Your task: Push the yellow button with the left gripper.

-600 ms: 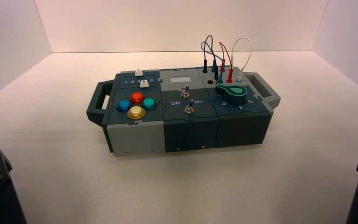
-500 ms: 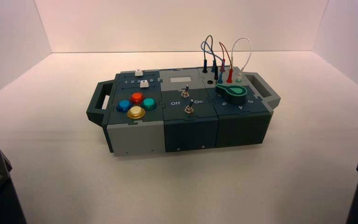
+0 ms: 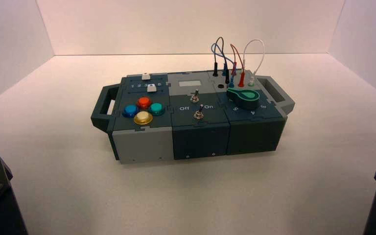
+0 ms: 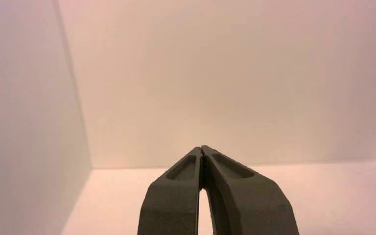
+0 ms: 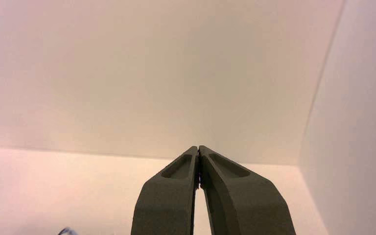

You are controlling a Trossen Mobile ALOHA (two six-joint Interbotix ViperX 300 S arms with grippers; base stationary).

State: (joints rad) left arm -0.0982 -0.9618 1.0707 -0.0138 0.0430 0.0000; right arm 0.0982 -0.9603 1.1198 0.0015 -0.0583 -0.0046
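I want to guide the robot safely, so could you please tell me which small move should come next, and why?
Probably the left gripper should move forward and inward toward the yellow button: its fingertips already meet, which suits pressing, but it is away from the box, whose nearest button to the robot is the yellow one.

We're looking at matt, smooth plastic all over the box (image 3: pixel 200 139), while the yellow button (image 3: pixel 143 117) near its left handle (image 3: pixel 101 108) looks glossy and translucent. The toggle switches (image 3: pixel 199 113) at the box's middle look like shiny metal, and our left gripper (image 4: pixel 201 148) seems matt plastic, pretty smooth.
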